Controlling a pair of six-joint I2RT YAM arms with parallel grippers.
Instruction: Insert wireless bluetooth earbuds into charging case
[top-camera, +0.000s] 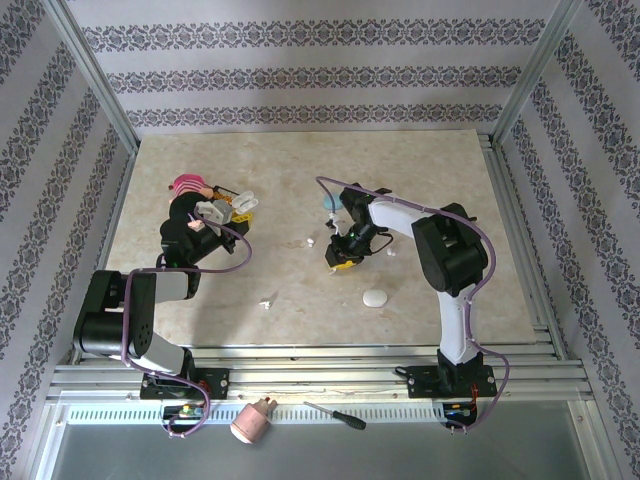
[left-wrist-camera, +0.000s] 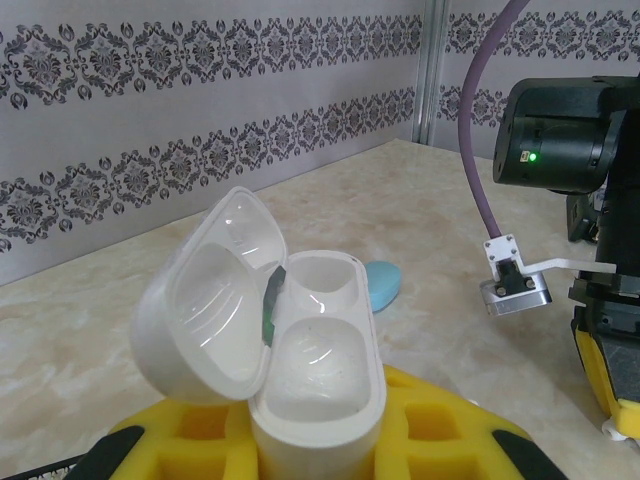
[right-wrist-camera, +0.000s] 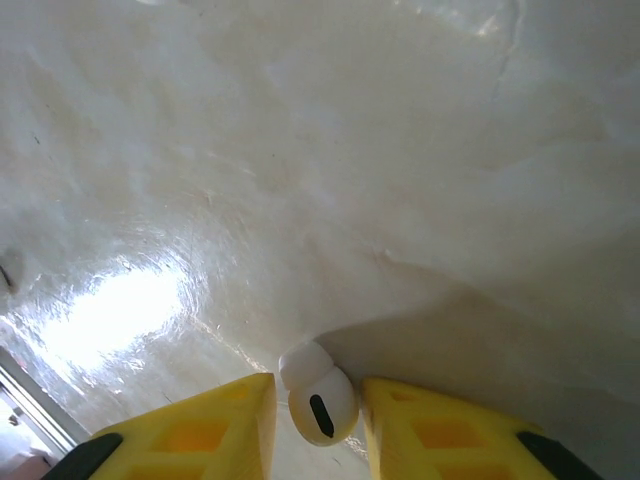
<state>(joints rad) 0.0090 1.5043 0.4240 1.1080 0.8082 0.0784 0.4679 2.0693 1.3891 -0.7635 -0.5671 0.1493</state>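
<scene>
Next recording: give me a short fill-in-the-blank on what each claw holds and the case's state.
The left claw grips a white charging case whose lid is ___.
Both wells of that case are ___.
The right claw is open around a white ___.
Behind the held case lies a second case coloured ___.
Missing: open; empty; earbud; blue.

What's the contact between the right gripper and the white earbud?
Not touching yet. Right wrist view: the earbud sits between the right gripper's jaws, neither pressed against it, a gap on either side.
</scene>
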